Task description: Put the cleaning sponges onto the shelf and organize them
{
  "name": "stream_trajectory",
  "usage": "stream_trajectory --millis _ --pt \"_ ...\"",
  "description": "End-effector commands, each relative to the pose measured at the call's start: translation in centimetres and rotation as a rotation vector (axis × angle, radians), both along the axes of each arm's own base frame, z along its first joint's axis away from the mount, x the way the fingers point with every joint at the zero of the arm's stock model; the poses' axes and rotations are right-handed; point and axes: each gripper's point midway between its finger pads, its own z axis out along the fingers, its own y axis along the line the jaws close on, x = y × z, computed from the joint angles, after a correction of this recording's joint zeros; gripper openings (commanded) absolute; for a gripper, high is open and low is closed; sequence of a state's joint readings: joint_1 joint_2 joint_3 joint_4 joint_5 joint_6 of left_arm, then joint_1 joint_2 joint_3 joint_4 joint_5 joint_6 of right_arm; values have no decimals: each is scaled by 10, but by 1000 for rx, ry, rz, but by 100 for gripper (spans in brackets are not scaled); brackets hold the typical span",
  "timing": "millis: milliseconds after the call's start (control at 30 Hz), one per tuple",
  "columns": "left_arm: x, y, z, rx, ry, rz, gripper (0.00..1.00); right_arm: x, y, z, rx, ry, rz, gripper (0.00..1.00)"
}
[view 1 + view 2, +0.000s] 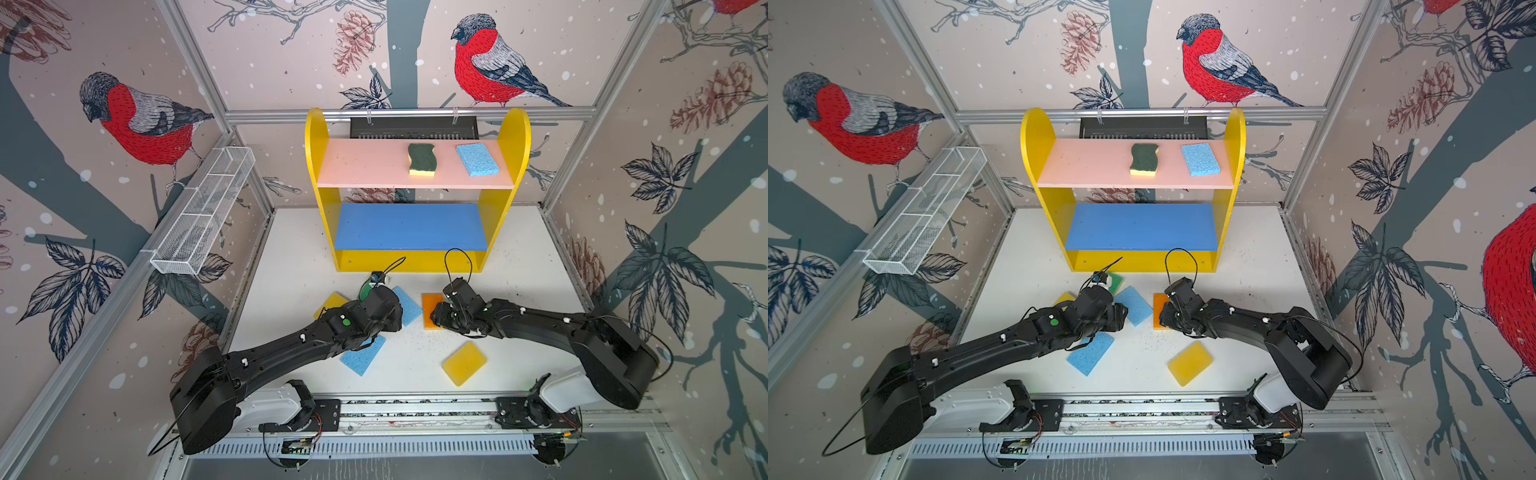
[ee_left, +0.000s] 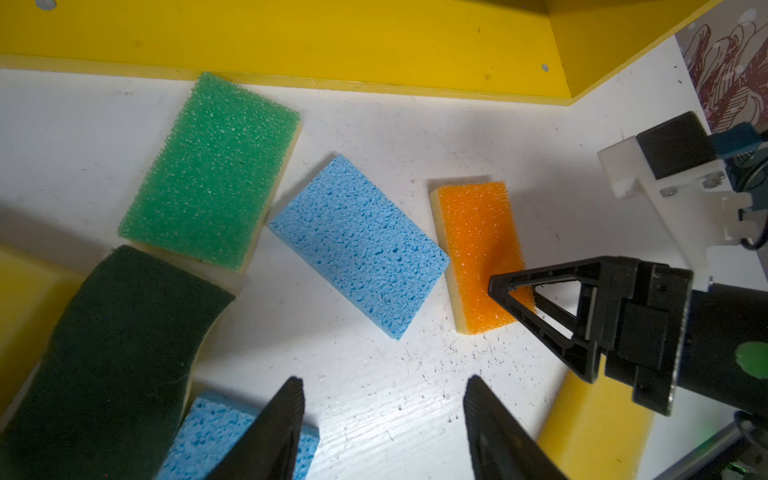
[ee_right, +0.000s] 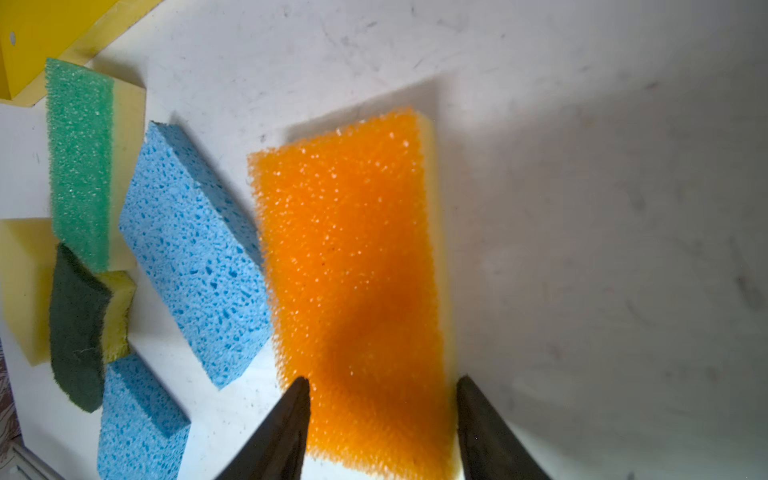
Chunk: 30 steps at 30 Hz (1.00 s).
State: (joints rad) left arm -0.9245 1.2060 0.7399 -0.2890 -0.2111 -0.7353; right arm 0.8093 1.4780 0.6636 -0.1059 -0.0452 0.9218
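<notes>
In front of the shelf [image 1: 365, 166], the right end effector [image 3: 382, 380] straddles the orange sponge [image 3: 349, 249]; grip unclear. The left end effector [image 2: 382, 380] hangs part-open, empty.

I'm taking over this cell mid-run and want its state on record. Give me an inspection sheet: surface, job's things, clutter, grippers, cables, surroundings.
surface: white tabletop, dark specks mid-table.
job's things: shelf holds a wavy scourer and a blue sponge on its pink board; on the table lie the orange sponge, green sponge, two blue sponges, two yellow sponges and a second scourer.
clutter: wire basket on the left wall rail.
grippers: left gripper open, nothing between its jaws; right gripper open, jaws astride the orange sponge.
cables: black cable loops at both wrists.
surroundings: bird-print walls, aluminium frame.
</notes>
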Motion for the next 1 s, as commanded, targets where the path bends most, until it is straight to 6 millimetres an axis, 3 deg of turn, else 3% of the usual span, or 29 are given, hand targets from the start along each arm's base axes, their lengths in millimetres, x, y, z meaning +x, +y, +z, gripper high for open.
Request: stream_trajectory --millis 0,200,333,533,733,967 --pt "-1 -7 4 -30 -11 -8 63 -5 13 6 64 13 -5 59" --pt "-12 -9 -5 -13 3 -23 67 -19 24 8 97 16 26 59" --pt "-20 -14 -9 -3 -3 -59 69 -23 16 10 88 8 3 59" --pt "-31 -32 -11 37 -53 -179 73 -17 -13 31 28 -80 -54 62" --pt "-33 -50 -25 91 -66 -255 79 -9 -51 41 -18 -124 -124 66" --pt "-32 -73 -39 150 -66 -320 84 0 -96 50 -49 -168 -214 83"
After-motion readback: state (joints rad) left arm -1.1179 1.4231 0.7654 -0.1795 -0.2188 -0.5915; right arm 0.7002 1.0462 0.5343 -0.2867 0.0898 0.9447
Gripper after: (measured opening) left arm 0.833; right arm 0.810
